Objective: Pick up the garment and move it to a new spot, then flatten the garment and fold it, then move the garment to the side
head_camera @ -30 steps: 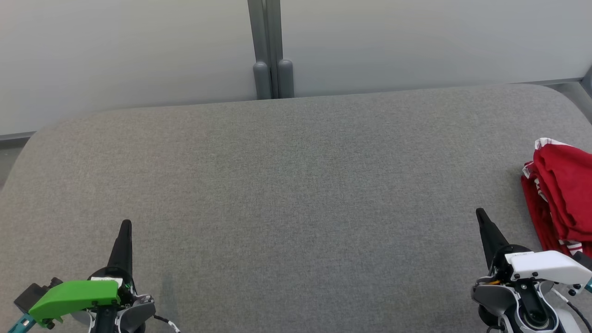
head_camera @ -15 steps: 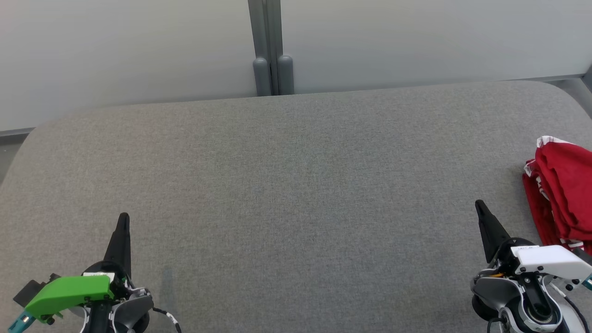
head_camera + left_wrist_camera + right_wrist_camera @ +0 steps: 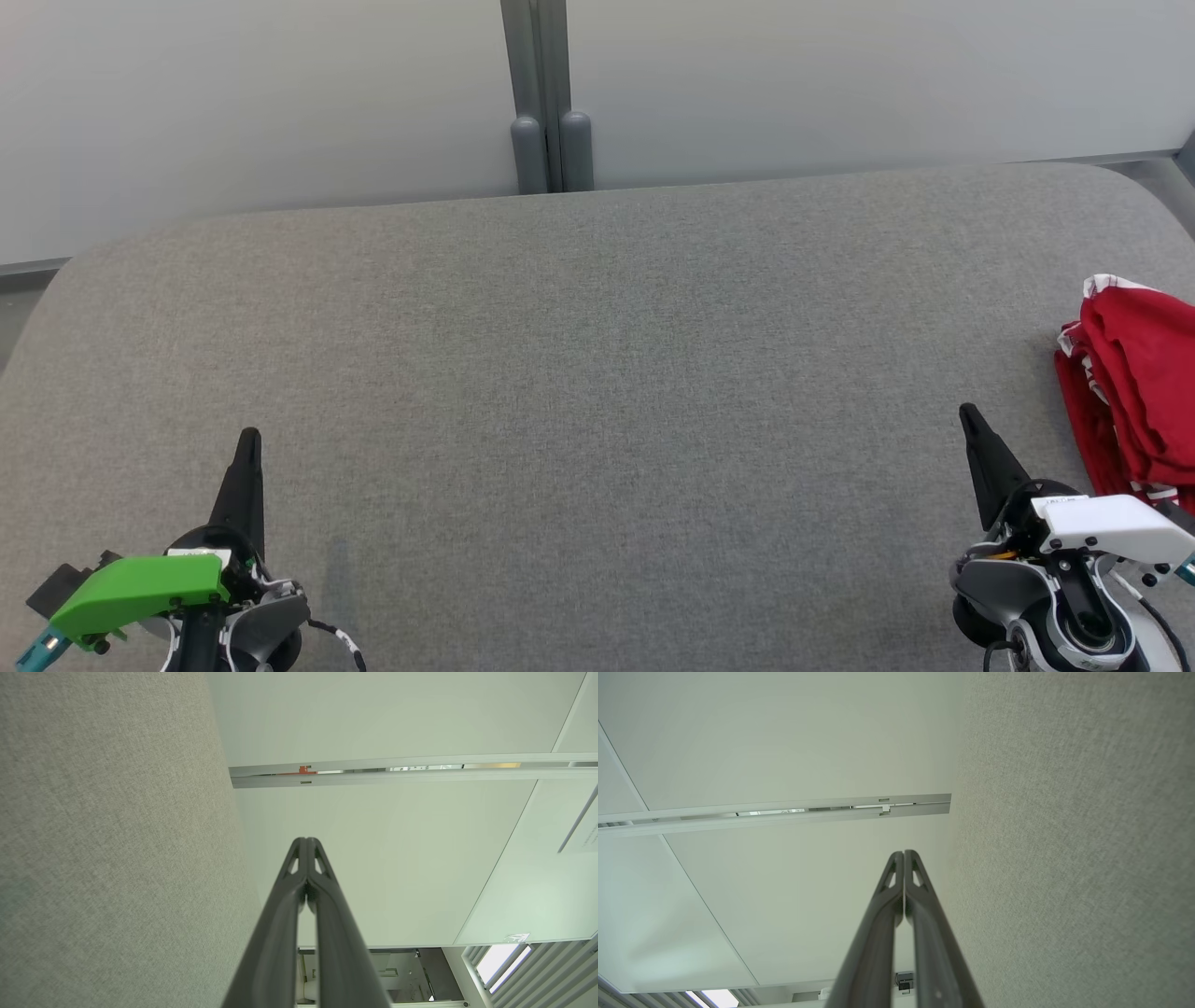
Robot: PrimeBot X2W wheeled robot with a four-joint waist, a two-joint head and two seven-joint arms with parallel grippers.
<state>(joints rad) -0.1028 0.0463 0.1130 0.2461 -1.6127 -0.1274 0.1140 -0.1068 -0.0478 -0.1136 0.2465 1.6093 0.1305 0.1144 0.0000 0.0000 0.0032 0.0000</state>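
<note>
A folded red garment (image 3: 1134,387) with white trim lies at the right edge of the grey cushioned surface (image 3: 597,373), partly cut off by the head view's border. My right gripper (image 3: 969,417) rests at the lower right, a little left of the garment and apart from it, fingers pressed together with nothing between them (image 3: 903,854). At the lower left my left gripper (image 3: 249,439) is likewise shut and empty (image 3: 306,841), far from the garment.
Pale wall panels (image 3: 261,103) with a grey vertical post (image 3: 551,93) stand right behind the cushion's far edge. The cushion's corners are rounded, with a strip of floor (image 3: 19,308) at the far left.
The head view shifted slightly between one second ago and half a second ago, so everything sits a bit higher in it. Nothing differs since then, and both grippers stay shut.
</note>
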